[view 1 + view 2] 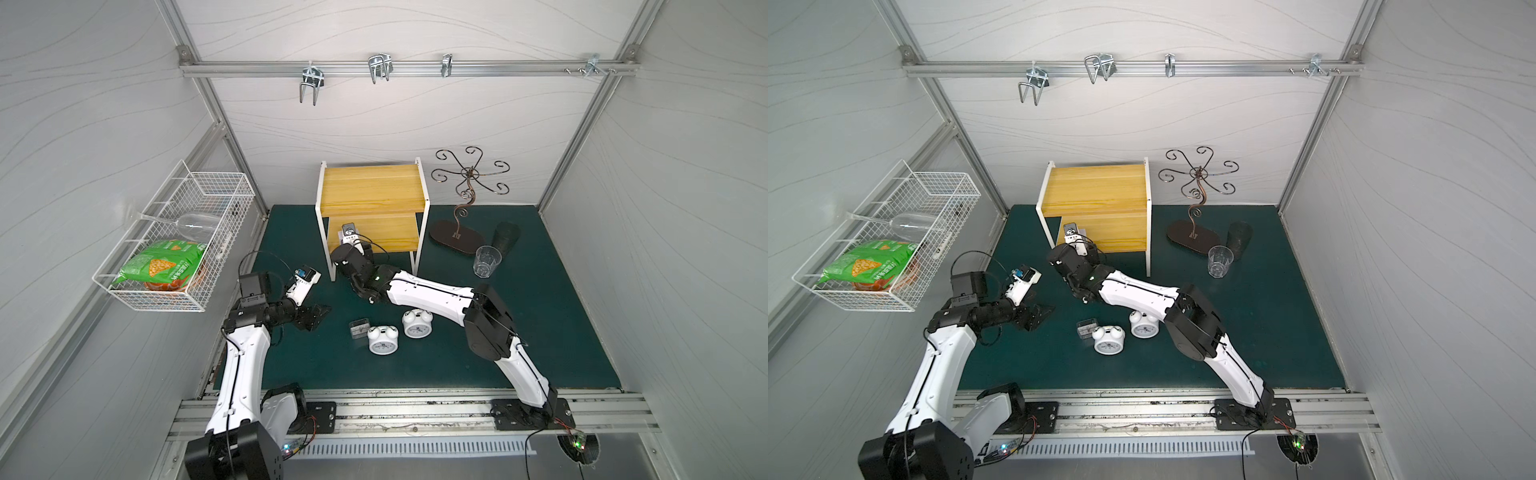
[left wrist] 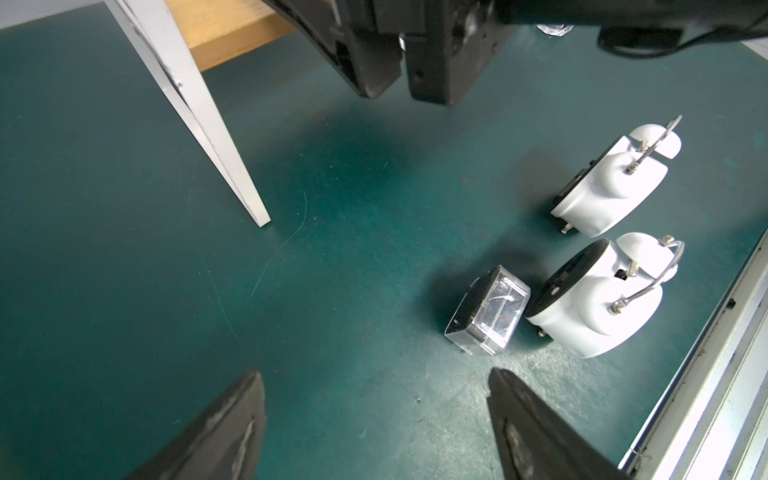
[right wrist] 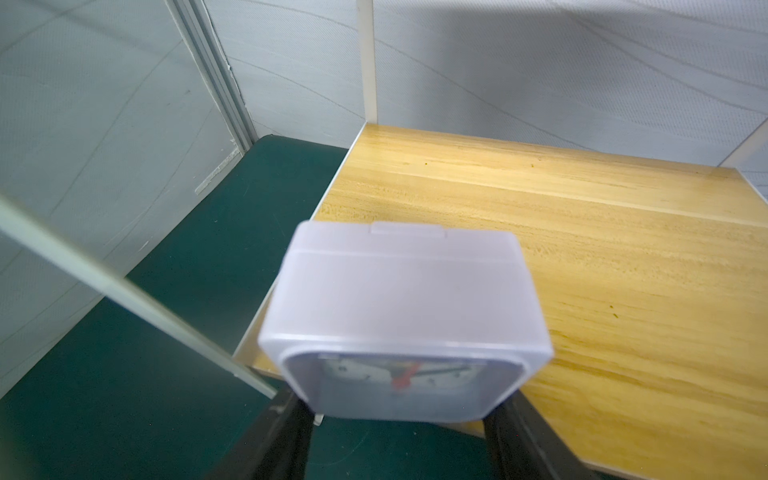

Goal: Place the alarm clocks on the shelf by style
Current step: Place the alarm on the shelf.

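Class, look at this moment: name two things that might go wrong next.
1. The right gripper holds the white square clock over the lower board's corner, partly past its edge; released there, it may fall.
2. The clear clock sits against a round clock; the open left gripper might knock the round one while grasping.

Yellow wood-grain shelf (image 1: 370,187), frosted white square clock (image 3: 399,299), green mat (image 1: 561,332).

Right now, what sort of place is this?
Probably a robot test cell, not a real room: grey panel walls in aluminium framing, white-and-black robot arms bolted to a metal front rail, dark green table mat.
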You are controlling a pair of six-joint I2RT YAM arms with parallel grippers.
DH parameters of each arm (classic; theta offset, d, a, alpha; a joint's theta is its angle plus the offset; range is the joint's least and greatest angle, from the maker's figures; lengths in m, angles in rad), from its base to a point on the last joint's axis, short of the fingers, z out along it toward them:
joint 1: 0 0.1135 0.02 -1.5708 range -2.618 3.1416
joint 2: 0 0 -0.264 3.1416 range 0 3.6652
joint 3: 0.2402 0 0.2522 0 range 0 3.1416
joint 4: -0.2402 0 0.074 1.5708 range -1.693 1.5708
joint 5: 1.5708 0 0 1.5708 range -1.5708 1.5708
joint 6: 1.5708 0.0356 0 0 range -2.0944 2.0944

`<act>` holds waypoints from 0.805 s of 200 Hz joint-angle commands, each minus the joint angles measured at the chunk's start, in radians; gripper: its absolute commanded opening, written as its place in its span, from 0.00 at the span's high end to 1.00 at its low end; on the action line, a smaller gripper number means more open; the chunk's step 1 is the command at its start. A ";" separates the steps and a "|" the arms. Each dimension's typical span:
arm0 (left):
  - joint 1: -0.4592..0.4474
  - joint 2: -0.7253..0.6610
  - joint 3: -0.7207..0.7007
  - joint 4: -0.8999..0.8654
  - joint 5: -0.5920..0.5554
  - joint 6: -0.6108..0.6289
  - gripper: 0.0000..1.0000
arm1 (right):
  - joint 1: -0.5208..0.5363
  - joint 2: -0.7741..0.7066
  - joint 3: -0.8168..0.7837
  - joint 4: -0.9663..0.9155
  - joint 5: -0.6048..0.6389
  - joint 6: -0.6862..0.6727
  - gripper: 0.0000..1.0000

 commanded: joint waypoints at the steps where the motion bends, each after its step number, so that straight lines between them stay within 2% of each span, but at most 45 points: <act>1: 0.009 -0.012 0.001 -0.005 0.022 0.014 0.14 | -0.007 0.028 0.043 -0.017 0.015 -0.017 0.58; 161: 0.022 -0.019 -0.003 -0.018 0.031 0.025 0.14 | -0.034 0.144 0.217 -0.127 0.016 0.031 0.57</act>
